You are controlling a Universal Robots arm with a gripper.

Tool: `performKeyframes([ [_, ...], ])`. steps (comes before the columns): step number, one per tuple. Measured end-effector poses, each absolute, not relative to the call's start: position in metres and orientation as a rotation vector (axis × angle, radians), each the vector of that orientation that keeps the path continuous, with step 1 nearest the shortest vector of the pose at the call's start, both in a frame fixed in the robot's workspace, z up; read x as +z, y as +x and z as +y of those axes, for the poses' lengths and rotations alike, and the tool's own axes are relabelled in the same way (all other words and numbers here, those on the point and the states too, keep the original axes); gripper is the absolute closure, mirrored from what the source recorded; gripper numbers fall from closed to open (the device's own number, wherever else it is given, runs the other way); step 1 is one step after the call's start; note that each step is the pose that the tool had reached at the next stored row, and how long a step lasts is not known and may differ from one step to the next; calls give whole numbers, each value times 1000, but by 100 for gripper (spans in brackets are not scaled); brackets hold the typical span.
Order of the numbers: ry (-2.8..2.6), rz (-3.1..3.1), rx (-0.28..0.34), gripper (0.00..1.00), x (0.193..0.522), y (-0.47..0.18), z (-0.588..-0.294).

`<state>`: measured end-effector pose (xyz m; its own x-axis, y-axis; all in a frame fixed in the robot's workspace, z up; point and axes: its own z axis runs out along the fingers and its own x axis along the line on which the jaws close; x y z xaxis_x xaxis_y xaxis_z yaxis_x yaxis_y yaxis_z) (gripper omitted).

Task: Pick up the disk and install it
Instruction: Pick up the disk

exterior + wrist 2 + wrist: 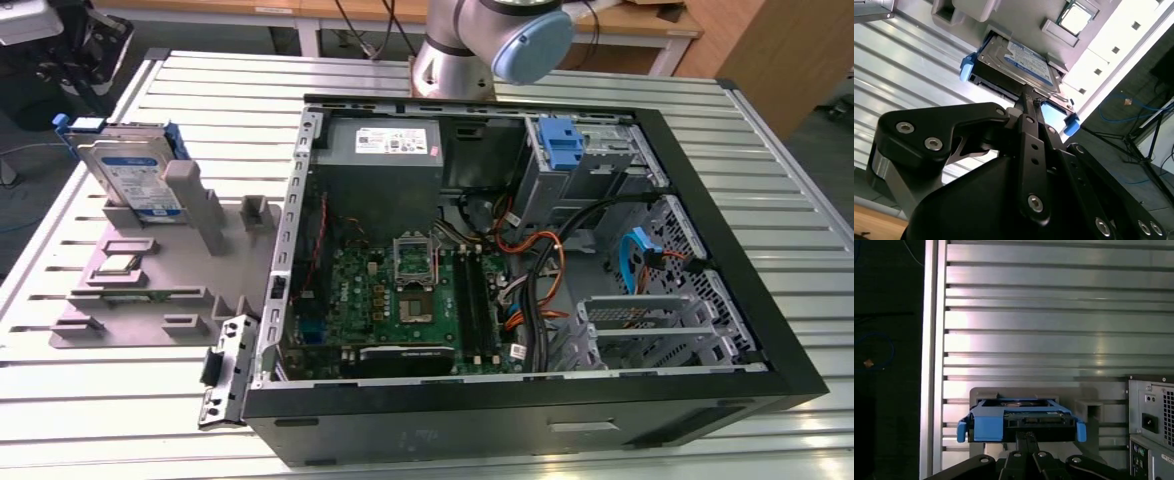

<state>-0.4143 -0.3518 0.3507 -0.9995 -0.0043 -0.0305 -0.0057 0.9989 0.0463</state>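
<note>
The disk [130,170], silver with a blue-and-white label and a blue carrier frame, stands on edge in a slot of the grey stand [140,300] at the exterior view's left. The stand's grey posts and holders are around it there. In both wrist views I look along my gripper [1027,100] [1026,436] at the disk [1024,60] [1021,419]. The two thin black fingers [1030,135] lie pressed together with nothing between them. Their tips line up with the disk's nearest edge. I cannot tell whether they touch it.
The open computer case [787,340] lies at the exterior view's right, showing motherboard, cables and a blue bracket [563,145] in a drive bay. A small chip [120,265] rests on the stand. The arm's base [461,50] rises behind the case. Ribbed metal tabletop [1054,315] surrounds everything.
</note>
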Motion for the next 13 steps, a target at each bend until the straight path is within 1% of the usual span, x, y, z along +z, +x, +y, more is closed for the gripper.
performKeyframes([
  [13, -55, 3111, 73, 89, 351, -414, -352],
])
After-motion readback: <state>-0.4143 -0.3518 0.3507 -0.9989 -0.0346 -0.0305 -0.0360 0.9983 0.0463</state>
